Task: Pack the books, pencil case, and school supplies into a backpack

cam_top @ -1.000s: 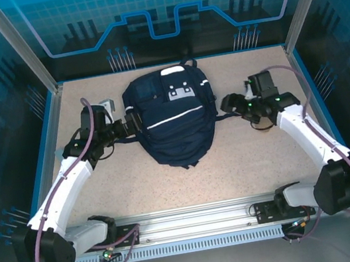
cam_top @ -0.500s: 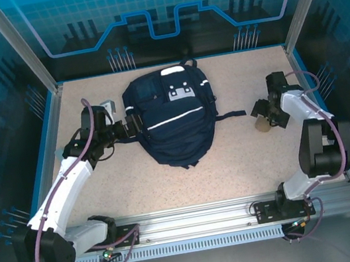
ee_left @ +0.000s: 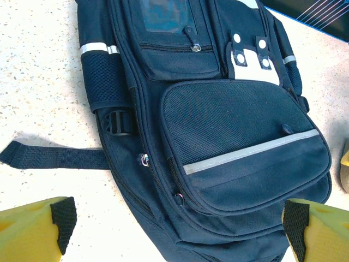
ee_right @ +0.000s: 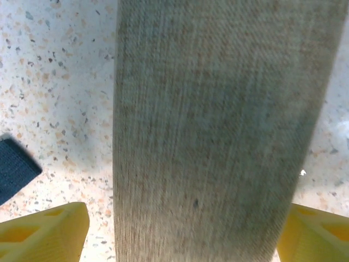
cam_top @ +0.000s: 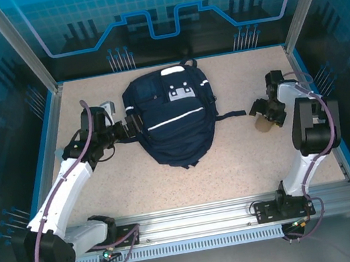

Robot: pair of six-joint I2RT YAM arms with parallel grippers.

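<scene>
Right gripper (ee_right: 180, 232) above the case (ee_right: 212, 120), a tan woven-fabric roll (probably the pencil case) lying on the table (cam_top: 247, 159) well to the right of the backpack (cam_top: 170, 122). The yellow fingers (ee_right: 43, 229) stand spread to either side of the roll, with bare table visible between one finger and the cloth; nothing is pinched. The case is judged light and soft. Its cloth should yield under the pads, and a rounded roll may turn or slip aside, so the hold is best taken across the middle of its length, squarely over its width. Right arm sharply folded, elbow high, wrist pointing down at the table. Left gripper (ee_left: 177, 229) likewise wide apart and empty, hovering low at the left flank of the backpack, forearm reaching in from the near left. The backpack lies flat at centre, front up, its outer pockets appearing closed, one strap (ee_left: 54, 156) trailing left. It is judged limp and bulky, and its mouth will likely need holding open for loading
</scene>
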